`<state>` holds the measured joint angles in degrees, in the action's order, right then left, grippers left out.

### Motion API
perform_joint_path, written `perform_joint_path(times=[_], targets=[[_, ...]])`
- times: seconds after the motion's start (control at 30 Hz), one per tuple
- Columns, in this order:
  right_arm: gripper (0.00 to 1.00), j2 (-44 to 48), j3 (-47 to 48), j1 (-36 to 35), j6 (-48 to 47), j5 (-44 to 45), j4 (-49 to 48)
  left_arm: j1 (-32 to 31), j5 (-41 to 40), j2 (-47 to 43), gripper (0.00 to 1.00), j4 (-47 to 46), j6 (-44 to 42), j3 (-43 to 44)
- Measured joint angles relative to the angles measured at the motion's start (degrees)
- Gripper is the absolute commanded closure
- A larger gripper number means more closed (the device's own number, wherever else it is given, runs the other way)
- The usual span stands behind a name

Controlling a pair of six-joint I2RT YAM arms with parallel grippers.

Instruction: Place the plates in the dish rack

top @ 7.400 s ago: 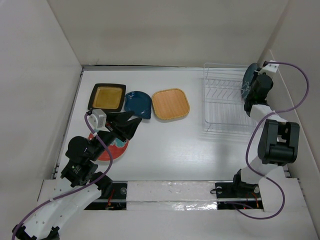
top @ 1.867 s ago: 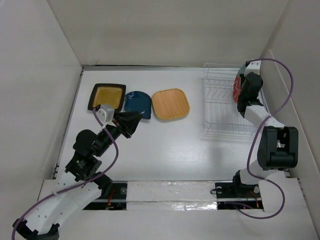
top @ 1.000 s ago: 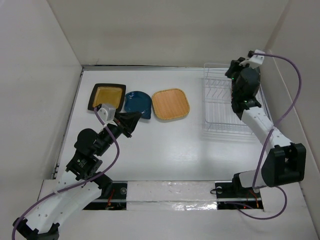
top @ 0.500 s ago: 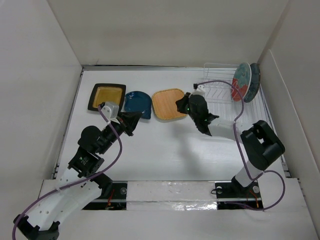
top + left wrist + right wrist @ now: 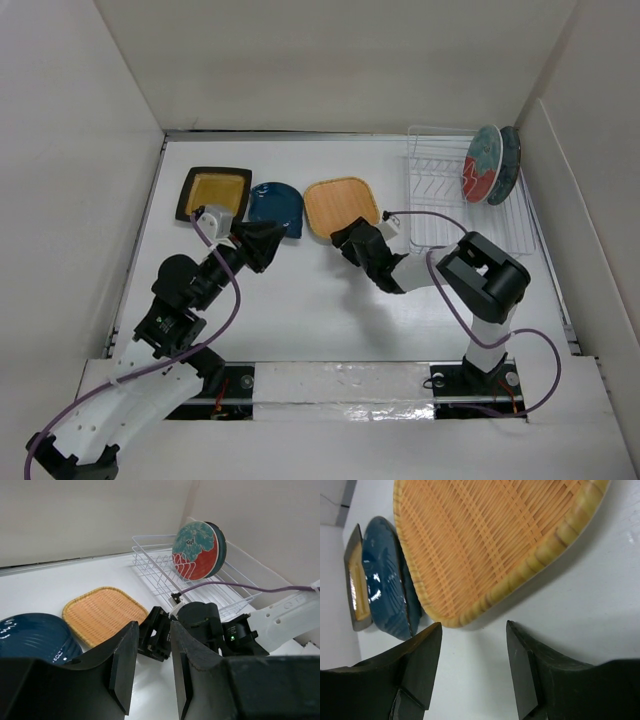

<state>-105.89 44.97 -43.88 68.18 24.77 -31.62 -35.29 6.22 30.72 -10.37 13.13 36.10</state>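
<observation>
Since two plates [image 5: 482,165] stand upright at the rack's [image 5: 440,215] far end, the right gripper [image 5: 345,240], jaws spread and empty, crouches at the orange plate [image 5: 342,207] left of the rack, likely to pinch its rim. Only its wrist view shows that rim's overhang. The left gripper [image 5: 262,240], also parted and empty, hovers by the blue plate [image 5: 276,205].

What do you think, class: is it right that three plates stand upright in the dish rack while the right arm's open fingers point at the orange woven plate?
No. Only two stand in the dish rack, the red-and-teal plate and the dark teal plate behind it; the top external view shows this. The rest holds.
</observation>
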Motion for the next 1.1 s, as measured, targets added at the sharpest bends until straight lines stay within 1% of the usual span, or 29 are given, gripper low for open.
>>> perform_joint_path(times=[0.17,0.3,0.43,0.47,0.57,0.6,0.7,0.73,0.83,0.97,1.1], targets=[[0.43,-2.3,2.9,-0.7,7.7,3.3,1.5,0.0,0.1,-2.2,0.71,0.1,0.6,0.0],[0.50,-4.8,5.4,-1.0,14.1,6.1,2.6,0.0,0.5,-4.3,0.71,-0.2,0.9,0.0],[0.57,-6.7,8.3,-1.3,18.6,8.7,5.1,0.0,0.9,-4.7,0.71,-0.1,1.2,0.0],[0.61,-7.1,8.8,-1.3,19.6,9.4,5.9,0.0,1.0,-4.7,0.71,-0.1,1.2,0.0],[0.67,-7.7,9.9,-1.5,21.0,10.8,7.7,0.0,1.2,-4.7,0.71,-0.1,1.4,0.0],[0.73,-8.0,10.3,-1.6,21.4,11.3,8.3,0.0,1.3,-4.7,0.71,-0.1,1.4,0.0],[0.85,-8.5,11.3,-1.6,23.3,12.8,8.9,0.0,1.5,-4.7,0.71,-0.1,1.4,0.0],[0.92,-8.5,11.6,-1.6,23.6,13.3,8.8,0.0,1.6,-4.7,0.71,-0.1,1.4,0.0],[1.00,-8.5,11.9,-1.8,23.5,14.2,9.3,0.0,1.8,-4.7,0.71,-0.1,1.4,0.0],[1.00,-8.3,11.9,-2.9,21.8,16.9,9.7,0.0,2.0,-4.6,0.71,-0.1,1.5,0.0],[1.00,-5.8,11.9,-4.4,17.5,20.9,12.7,0.0,2.1,-4.6,0.71,-0.1,1.6,0.0]])
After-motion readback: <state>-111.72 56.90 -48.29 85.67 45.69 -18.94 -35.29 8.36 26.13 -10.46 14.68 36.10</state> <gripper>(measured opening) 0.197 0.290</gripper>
